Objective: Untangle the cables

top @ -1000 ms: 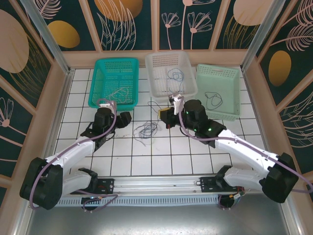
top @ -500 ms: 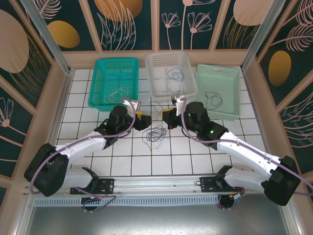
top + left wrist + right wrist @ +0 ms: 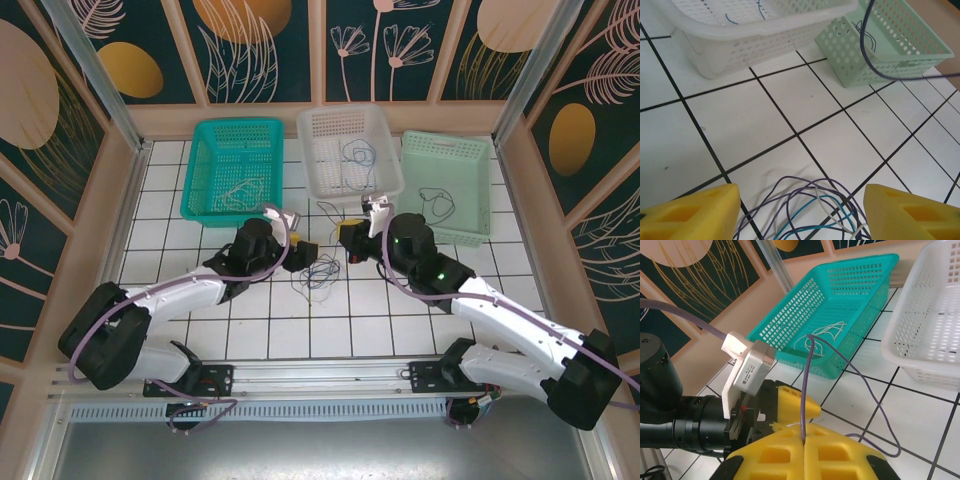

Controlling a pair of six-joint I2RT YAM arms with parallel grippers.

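Left gripper: jaws well apart, empty, straddling the cable tangle at mid tabletop, apparently to pin it. Right gripper: jaws closed on a purple cable, held raised just right of the tangle, probably to draw that strand free.

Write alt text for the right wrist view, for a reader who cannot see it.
The yellow right claw is shut on a thin purple cable that rises from it, then loops down to the tiled table. Behind stand a teal basket holding a pale cable and a white basket; the left arm's wrist sits beside the claw.
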